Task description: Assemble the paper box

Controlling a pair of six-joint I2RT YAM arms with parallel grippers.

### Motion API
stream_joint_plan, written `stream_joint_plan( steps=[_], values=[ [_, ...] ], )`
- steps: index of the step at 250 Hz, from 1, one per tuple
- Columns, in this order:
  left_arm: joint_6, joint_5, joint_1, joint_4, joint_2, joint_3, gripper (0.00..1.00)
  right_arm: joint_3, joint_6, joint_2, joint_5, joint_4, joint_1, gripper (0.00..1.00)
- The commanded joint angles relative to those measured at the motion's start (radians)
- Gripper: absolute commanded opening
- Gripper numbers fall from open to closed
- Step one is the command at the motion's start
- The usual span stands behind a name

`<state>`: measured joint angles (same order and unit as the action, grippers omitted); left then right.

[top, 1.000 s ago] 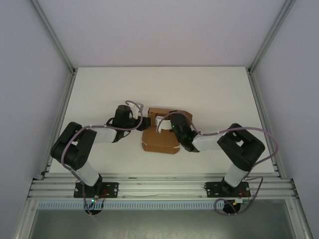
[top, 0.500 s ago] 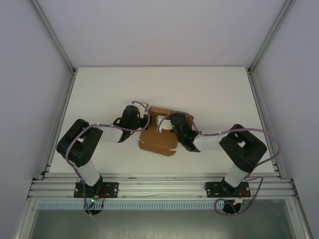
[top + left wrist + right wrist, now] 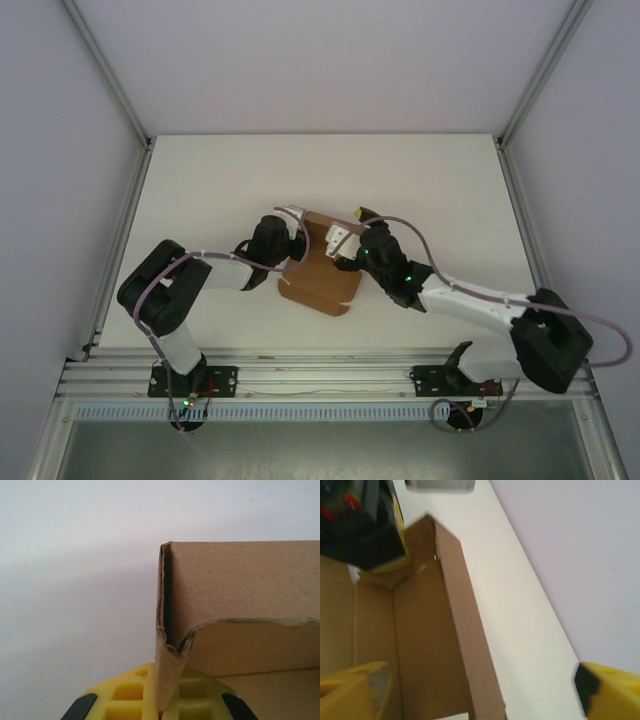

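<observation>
Pinches an upright wall of the paper box (image 3: pixel 318 280) with the left gripper (image 3: pixel 162 702), pressed tight. Spreads the right gripper (image 3: pixel 480 695) wide at the box's right edge, holding nothing. Best to hold that wall straight and fold the next flap slowly. Sits mid-table (image 3: pixel 200 180), open side up, long side running up and down the frame, slightly slanted.

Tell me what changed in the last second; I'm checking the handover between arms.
The left gripper moved in toward the box and shut on its wall. The right gripper opened, apparently letting go, and its elbow swung out to the right. The box turned a little clockwise.
</observation>
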<state>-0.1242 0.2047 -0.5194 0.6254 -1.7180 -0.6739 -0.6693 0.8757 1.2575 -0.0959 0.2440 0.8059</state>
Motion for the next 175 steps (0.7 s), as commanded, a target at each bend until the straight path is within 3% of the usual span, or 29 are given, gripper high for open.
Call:
stream_joint_plan(
  steps=[1,21,70,135,175],
  values=[
    [0.043,0.008,-0.025,0.052,-0.006,0.018,0.05,-0.031,-0.312,-0.091,0.149,-0.148,-0.030,1.00],
    [0.050,0.005,-0.040,0.070,-0.014,0.030,0.05,-0.064,-0.465,-0.101,0.215,-0.189,-0.072,1.00],
    [0.058,0.002,-0.084,0.126,-0.028,0.062,0.06,-0.199,-0.845,-0.042,0.232,-0.260,-0.240,1.00],
    [0.078,-0.039,-0.131,0.167,-0.072,0.069,0.06,-0.374,-0.818,0.220,0.226,-0.396,-0.257,1.00],
    [0.072,-0.045,-0.145,0.189,-0.084,0.080,0.07,-0.379,-0.782,0.306,0.323,-0.408,-0.257,0.97]
  ],
)
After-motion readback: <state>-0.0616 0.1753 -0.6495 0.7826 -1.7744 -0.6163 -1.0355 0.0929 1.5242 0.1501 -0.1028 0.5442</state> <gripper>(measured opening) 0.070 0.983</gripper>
